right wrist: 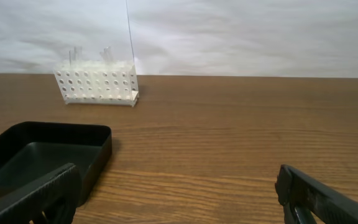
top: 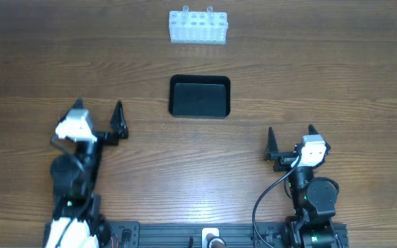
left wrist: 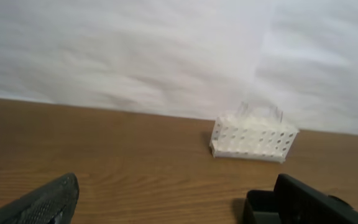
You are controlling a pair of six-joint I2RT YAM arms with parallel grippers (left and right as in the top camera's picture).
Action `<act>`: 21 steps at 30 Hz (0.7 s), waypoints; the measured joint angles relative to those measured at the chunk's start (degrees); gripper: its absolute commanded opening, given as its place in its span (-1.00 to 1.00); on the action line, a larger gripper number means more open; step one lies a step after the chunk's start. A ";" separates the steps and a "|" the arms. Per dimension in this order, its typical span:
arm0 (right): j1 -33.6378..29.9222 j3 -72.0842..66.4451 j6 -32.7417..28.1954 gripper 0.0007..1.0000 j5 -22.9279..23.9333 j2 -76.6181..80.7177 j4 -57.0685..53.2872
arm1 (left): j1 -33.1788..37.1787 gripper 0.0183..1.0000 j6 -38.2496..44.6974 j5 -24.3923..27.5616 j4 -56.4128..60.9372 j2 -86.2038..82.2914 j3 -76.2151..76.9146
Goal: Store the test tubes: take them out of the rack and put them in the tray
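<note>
A white plastic rack point(top: 198, 29), a rectangular block pierced with rows of small round holes, is seen on the wood-grain bench point(top: 47, 62), well ahead of both end effectors. Two thin, clear test tubes point(right wrist: 106, 54) are held upright in it, their tops standing above its upper face (whether more sit lower in the holes cannot be told). A black tray point(top: 200, 97), shallow, matte and round-cornered, is set nearer the arms, apart from the rack. It lies ahead and to the right of the left end effector point(top: 100, 112), and ahead and to the left of the right end effector point(top: 291, 136). Both end effectors are spread wide, their dark tapered fingers far apart, and nothing is gripped by either. Each is seen high over the bench, well apart from tray and rack.
</note>
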 measured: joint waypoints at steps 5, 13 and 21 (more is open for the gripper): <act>0.00 0.00 -0.04 0.98 0.00 0.00 0.00 | -2.34 1.00 -0.02 0.92 0.42 12.92 11.98; 0.00 0.00 0.04 0.98 -0.02 0.00 0.00 | -9.73 1.00 0.00 1.03 0.55 33.66 28.33; 0.00 0.00 0.00 0.98 0.00 0.00 0.00 | -13.16 1.00 0.00 1.03 1.46 54.10 44.30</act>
